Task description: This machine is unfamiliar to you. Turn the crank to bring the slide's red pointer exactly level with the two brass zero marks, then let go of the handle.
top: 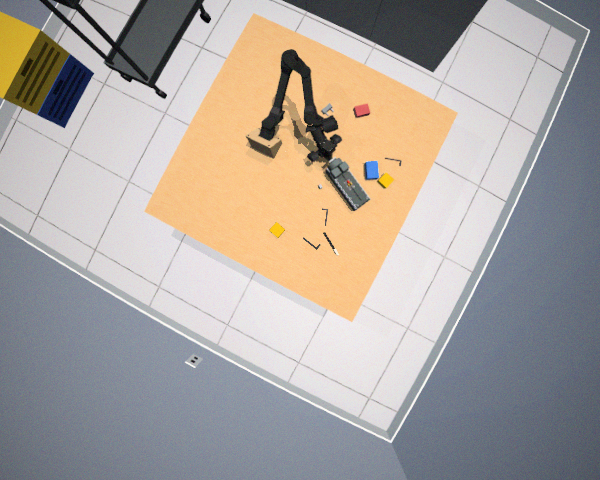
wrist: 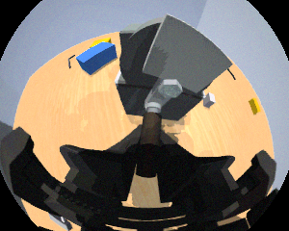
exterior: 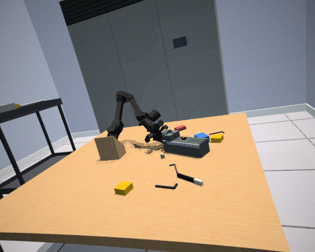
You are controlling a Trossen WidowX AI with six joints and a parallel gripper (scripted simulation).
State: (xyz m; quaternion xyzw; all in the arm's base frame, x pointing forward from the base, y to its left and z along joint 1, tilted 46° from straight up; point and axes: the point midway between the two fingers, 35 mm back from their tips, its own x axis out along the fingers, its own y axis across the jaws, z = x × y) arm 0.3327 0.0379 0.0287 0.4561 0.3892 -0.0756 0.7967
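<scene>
Right now my jaws are clamped narrow on the crank handle (wrist: pixel 150 130), a dark brown stub seen in the wrist view running up to a grey hub (wrist: pixel 166 92) on the machine's end. The machine (exterior: pixel 186 146) lies on the counter (exterior: pixel 141 211) near the middle, toward the far edge, its red pointer (exterior: pixel 184 137) on top. A blue block (exterior: pixel 201 135) and a yellow block (exterior: pixel 217 138) sit just beside it; a small grey cube (exterior: pixel 162 156) rests near its front.
</scene>
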